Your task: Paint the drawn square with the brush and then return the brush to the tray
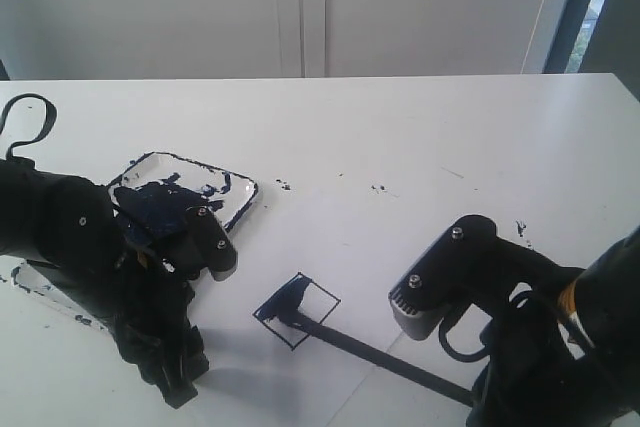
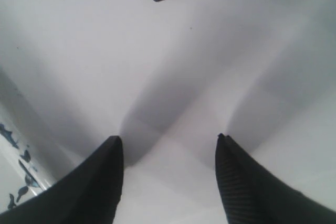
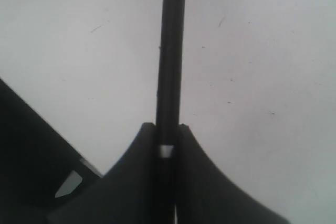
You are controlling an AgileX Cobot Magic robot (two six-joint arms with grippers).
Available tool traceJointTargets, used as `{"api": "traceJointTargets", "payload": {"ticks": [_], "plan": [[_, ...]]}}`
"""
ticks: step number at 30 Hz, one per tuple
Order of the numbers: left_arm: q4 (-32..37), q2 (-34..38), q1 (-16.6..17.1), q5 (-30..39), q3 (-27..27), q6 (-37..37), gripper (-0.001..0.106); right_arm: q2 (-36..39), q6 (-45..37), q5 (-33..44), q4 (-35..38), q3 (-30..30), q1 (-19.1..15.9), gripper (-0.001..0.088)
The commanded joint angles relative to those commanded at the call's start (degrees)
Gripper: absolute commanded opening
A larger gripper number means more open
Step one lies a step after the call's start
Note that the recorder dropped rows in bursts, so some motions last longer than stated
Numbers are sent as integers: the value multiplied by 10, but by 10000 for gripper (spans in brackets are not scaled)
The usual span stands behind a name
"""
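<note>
Far half of the table (image 1: pixel 420 127): open ground, only small paint specks (image 1: pixel 378 188); I can pass a gripper there freely.

Left near side: blocked by the left arm (image 1: pixel 70 237), which covers the near part of the tray (image 1: pixel 240 190).

Right near corner: filled by the right arm (image 1: pixel 470 267).

Between the arms, the brush (image 1: pixel 380 357) runs as a low diagonal bar from the right gripper (image 3: pixel 161 127) to the drawn square (image 1: pixel 312 297). I see no low crossing at near centre.

Left gripper (image 2: pixel 169 140): jaws apart, bare table between them and ahead up to the square's corner.

Centre lane, from the tray's right rim to the right arm: free.
</note>
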Motion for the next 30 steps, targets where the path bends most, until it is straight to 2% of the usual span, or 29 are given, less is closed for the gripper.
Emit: {"api": "traceJointTargets", "payload": {"ticks": [19,30], "plan": [[0,0,0,0,0,0,574,0,-6,12,-3,0,0,0],[0,0,0,0,0,0,574,0,62,1,-79,0,0,0]]}}
